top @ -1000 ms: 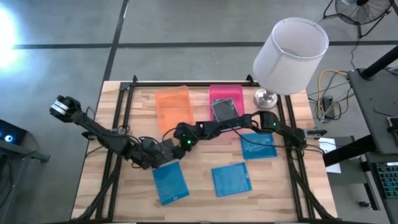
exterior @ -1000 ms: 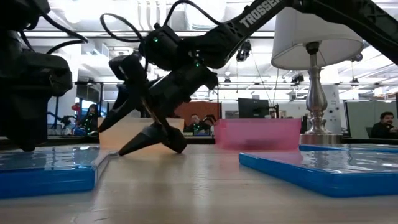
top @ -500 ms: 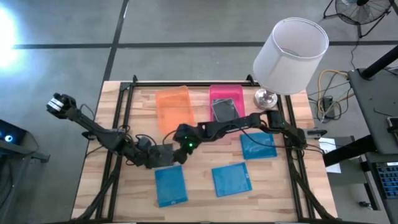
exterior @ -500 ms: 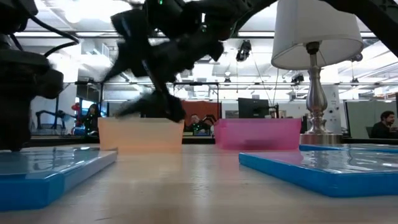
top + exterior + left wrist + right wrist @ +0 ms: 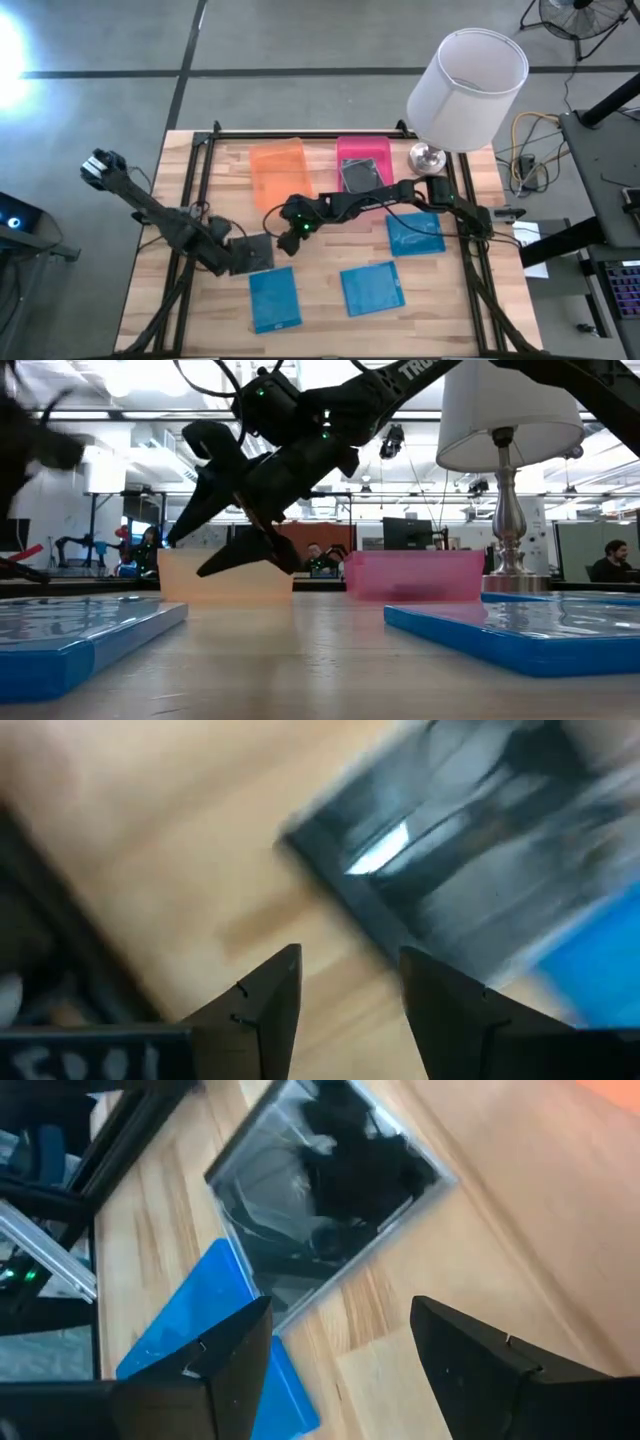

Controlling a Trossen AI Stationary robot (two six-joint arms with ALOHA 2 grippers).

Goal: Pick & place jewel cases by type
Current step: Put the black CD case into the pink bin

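A dark grey square jewel case lies flat on the table; in the right wrist view the case has one corner at the edge of a blue case. Three blue cases lie flat on the near half of the table. Another dark case sits in the pink tray. My left gripper is open, just left of the dark case. My right gripper is open and hangs above the table, beyond that case.
The orange tray stands beside the pink tray along the far edge. A lamp with a white shade and a metal foot stands at the far right corner. Black frame rails run along the table's sides.
My right gripper, which was down at the table beside the dark case, has risen clear of it. My left gripper has drawn back toward the table's left edge. The dark case now lies uncovered and flat where both grippers stood.
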